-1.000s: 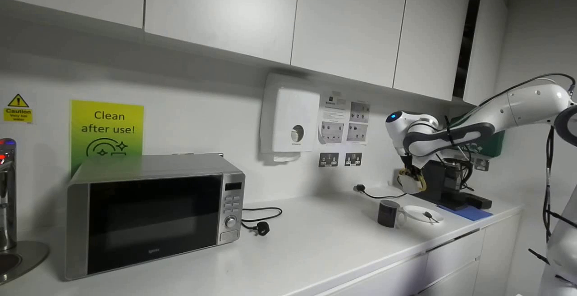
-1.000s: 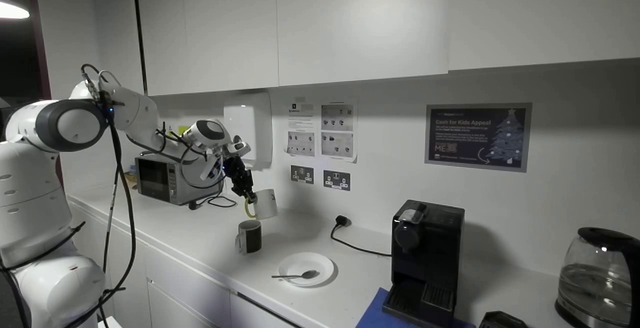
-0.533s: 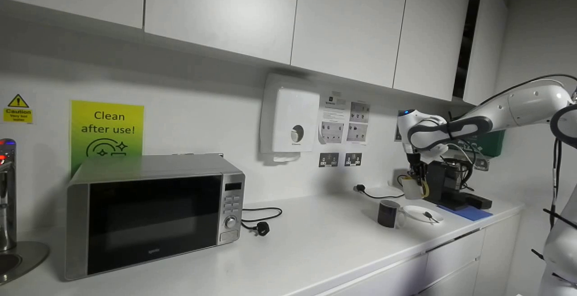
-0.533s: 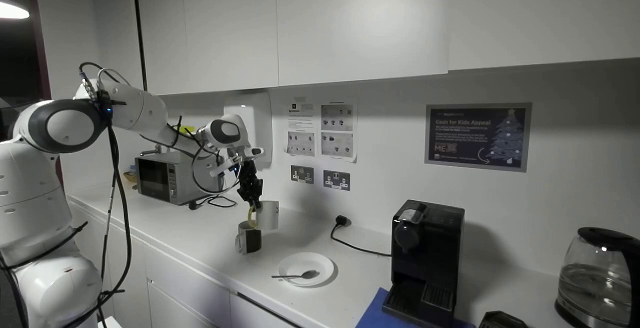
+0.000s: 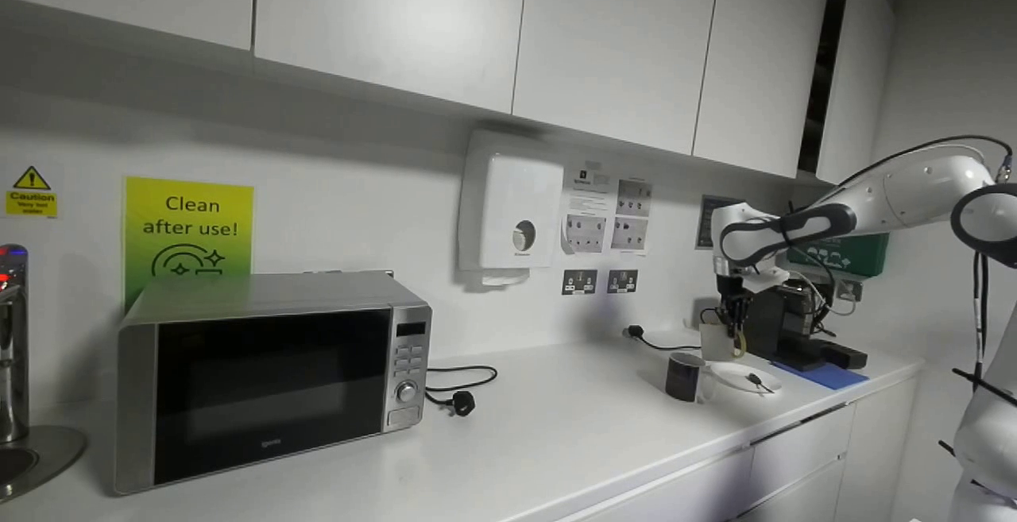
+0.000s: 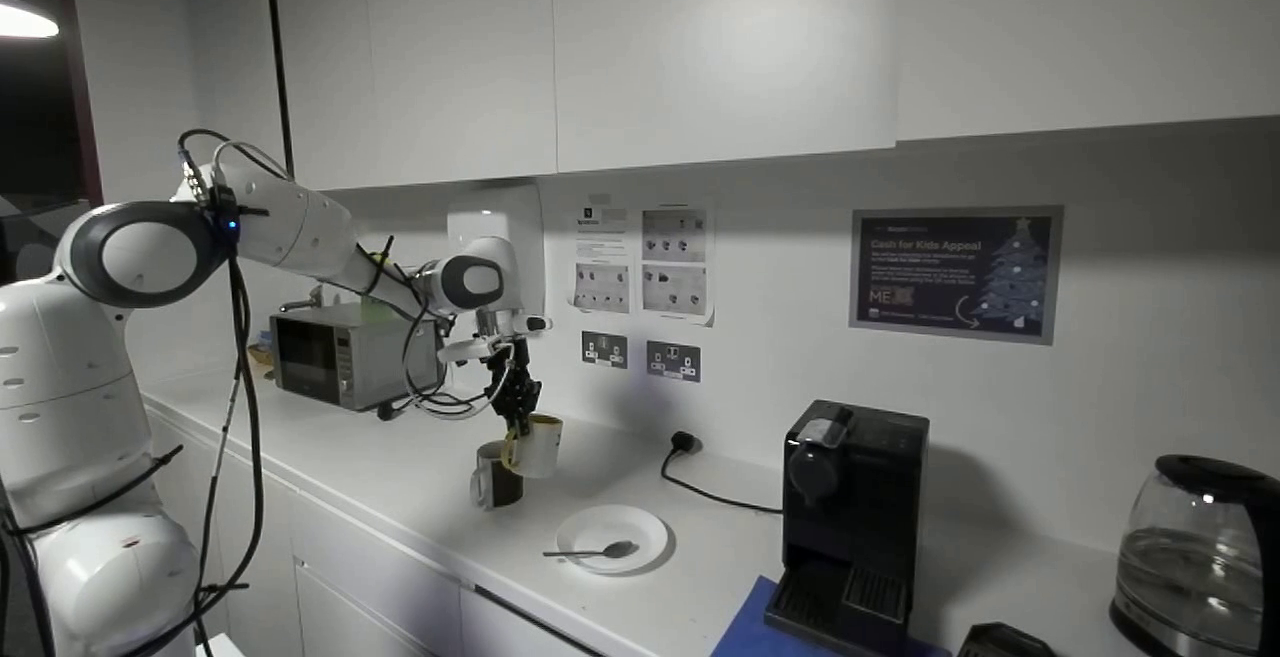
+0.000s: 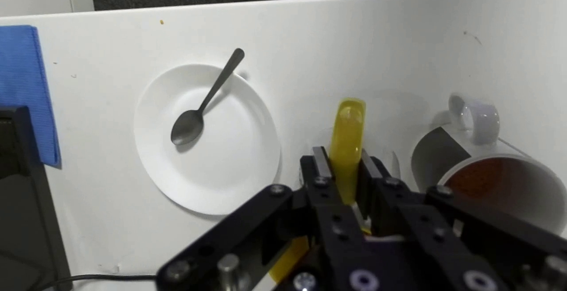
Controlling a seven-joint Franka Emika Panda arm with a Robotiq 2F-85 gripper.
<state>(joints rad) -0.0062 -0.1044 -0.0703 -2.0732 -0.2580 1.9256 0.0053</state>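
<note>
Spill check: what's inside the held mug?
Held mug shows a yellow inner wall; behind the gripper in the wrist view, its bottom and any contents can't be made out.

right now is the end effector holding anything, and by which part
The end effector holds the white mug by its yellow handle.

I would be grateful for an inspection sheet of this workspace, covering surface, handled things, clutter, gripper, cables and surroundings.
Surface: white counter, a few specks near its edge.
Handled things: white mug with yellow handle; base not touching the counter.
Clutter: dark-and-white mug, reddish-brown inside; white plate, spoon lying across its rim; blue cloth.
Gripper: closed on the yellow handle.
Cables: black plug beside the microwave, second plug below the wall sockets; both unplugged.
Surroundings: coffee machine, glass kettle, paper-towel dispenser.
</note>
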